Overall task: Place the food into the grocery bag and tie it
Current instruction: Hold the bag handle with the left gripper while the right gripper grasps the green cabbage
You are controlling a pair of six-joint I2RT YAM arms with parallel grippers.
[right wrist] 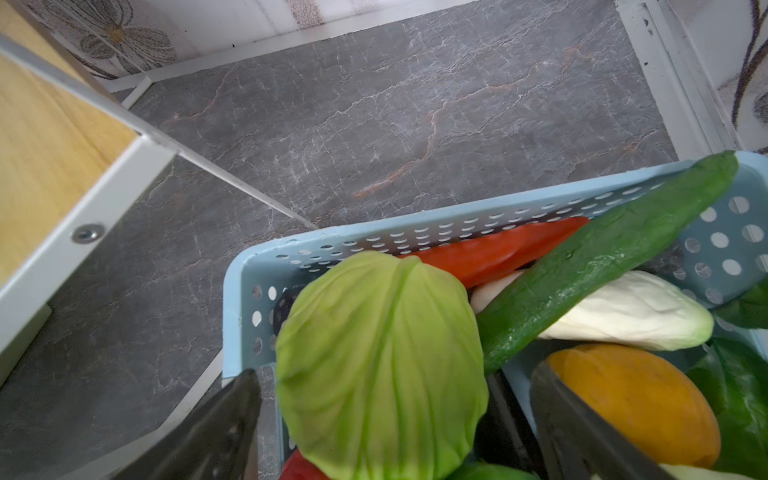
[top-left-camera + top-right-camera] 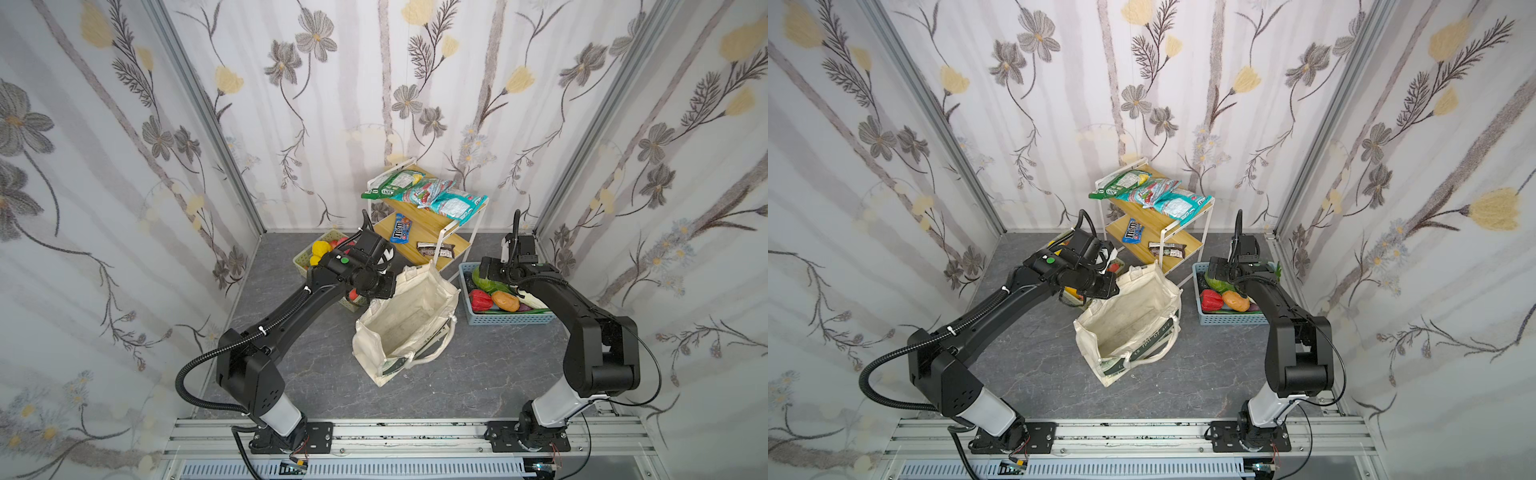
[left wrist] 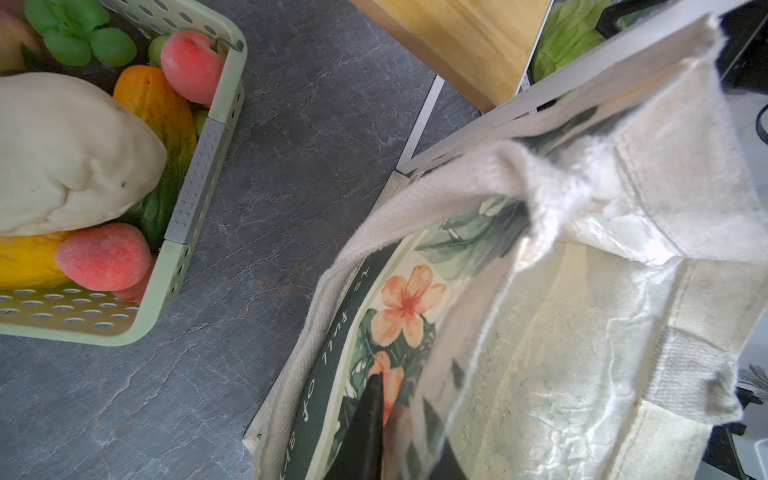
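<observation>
At mid-worktop our left gripper (image 3: pixel 401 399) pinches the rim of the grocery bag (image 2: pixel 405 320), keeping its mouth open. Toward the far right corner, our right gripper (image 1: pixel 395 370) is spread around the cabbage (image 1: pixel 382 357) in the blue basket (image 1: pixel 374 226). Next, we judge, it must close and lift.

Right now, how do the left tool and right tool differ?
The left tool is shut, pinching the grocery bag by its wall; the right tool is wide open, gripping nothing. The left tool sits at the bag beside the green basket; the right tool straddles the cabbage in the blue basket. Both have dark fingers pointing down.
</observation>
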